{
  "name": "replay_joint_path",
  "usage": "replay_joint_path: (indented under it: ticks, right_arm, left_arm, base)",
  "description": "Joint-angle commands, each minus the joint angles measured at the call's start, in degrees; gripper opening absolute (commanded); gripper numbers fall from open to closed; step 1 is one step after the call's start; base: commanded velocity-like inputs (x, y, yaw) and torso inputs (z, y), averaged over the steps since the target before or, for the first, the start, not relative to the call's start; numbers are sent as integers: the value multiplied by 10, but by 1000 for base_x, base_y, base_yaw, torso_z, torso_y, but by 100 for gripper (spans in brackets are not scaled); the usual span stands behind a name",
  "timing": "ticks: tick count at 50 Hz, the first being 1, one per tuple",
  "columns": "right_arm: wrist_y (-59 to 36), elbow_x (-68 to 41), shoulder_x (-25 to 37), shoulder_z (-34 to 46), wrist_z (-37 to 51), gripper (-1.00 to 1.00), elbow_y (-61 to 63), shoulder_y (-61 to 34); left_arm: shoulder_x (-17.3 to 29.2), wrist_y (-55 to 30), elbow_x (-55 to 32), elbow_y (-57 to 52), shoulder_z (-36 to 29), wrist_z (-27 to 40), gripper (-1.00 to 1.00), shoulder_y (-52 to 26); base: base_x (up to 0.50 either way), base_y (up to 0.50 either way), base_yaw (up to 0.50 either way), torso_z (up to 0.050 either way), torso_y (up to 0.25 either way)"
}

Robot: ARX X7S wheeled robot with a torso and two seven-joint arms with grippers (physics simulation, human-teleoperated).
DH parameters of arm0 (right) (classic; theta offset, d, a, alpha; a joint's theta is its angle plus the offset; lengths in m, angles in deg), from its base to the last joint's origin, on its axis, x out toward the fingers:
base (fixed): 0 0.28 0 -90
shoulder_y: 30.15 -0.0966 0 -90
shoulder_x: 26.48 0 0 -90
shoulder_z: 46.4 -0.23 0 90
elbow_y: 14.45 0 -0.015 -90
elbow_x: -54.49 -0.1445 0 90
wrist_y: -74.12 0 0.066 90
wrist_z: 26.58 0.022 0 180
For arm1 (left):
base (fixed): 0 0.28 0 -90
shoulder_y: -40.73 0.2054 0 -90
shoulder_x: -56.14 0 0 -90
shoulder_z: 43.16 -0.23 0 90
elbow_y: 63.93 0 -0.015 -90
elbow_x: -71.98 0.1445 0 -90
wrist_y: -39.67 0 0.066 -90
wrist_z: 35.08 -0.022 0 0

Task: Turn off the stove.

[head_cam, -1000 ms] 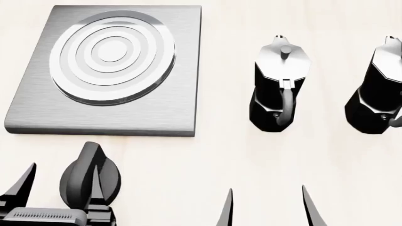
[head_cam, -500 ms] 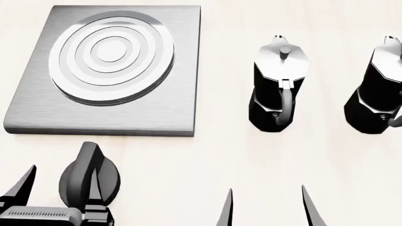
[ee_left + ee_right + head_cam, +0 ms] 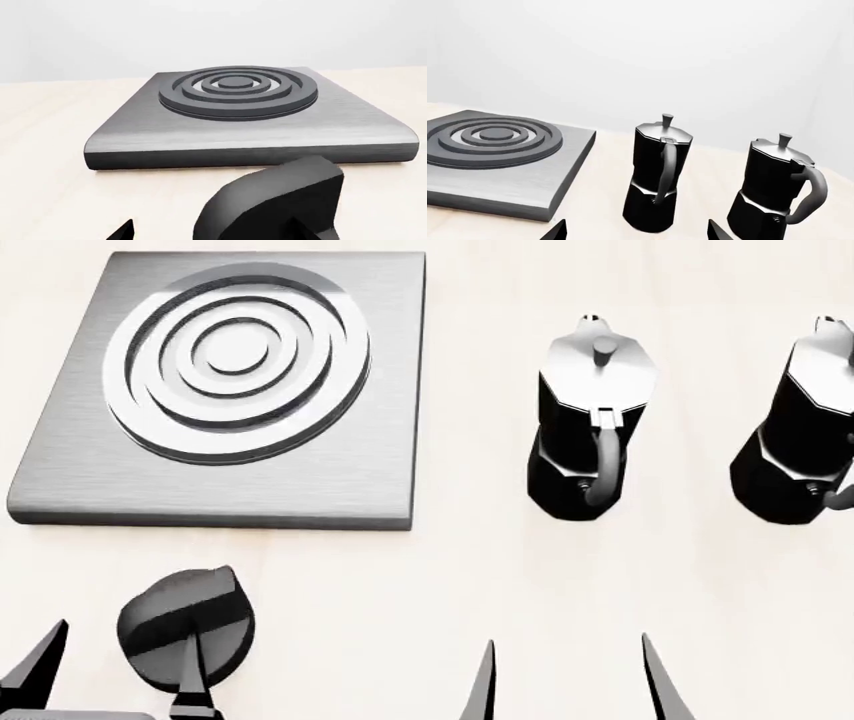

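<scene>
The stove is a brushed-grey square plate [image 3: 380, 465] with a ringed burner [image 3: 238, 360] at the far left of the table. It also shows in the left wrist view [image 3: 247, 132] and the right wrist view [image 3: 514, 182]. Its black ridged knob [image 3: 184, 625] lies in front of the plate, with the ridge slanting across. My left gripper [image 3: 118, 680] is open at the bottom edge. One finger [image 3: 195, 685] overlaps the knob's near side and the other stands well clear to the left. In the left wrist view the knob [image 3: 267, 205] fills the space by one finger. My right gripper [image 3: 567, 680] is open and empty.
Two black moka pots with silver lids stand upright to the right of the stove, one [image 3: 594, 430] at the middle and one [image 3: 801, 430] at the right edge. In the right wrist view they [image 3: 657, 180] [image 3: 774, 195] stand just beyond my right fingertips.
The knob's ridge has turned from nearly upright to slanting. My left gripper has drawn back toward the bottom edge. The gaps between the burner's rings look darker. The right gripper has not moved.
</scene>
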Motion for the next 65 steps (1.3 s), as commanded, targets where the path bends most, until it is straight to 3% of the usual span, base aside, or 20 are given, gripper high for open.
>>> replay_joint_path:
  ticks: [1, 22, 43, 65]
  right_arm:
    - [1, -1, 1, 0, 2, 100, 0, -1]
    - [3, -1, 4, 3, 4, 100, -2, -1]
    - [3, -4, 5, 6, 6, 100, -3, -3]
    - [4, -4, 7, 9, 7, 100, -7, -5]
  left_arm:
    - [17, -6, -22, 3, 30, 37, 100, 25]
    - [21, -6, -30, -8, 37, 48, 100, 34]
    - [4, -17, -29, 58, 41, 52, 100, -39]
    - [27, -11, 18, -33, 55, 109, 100, -5]
  base:
    - [0, 0, 0, 0, 0]
    - [0, 0, 0, 0, -1]
    - [0, 0, 0, -1, -1]
    - [0, 0, 0, 0, 0]
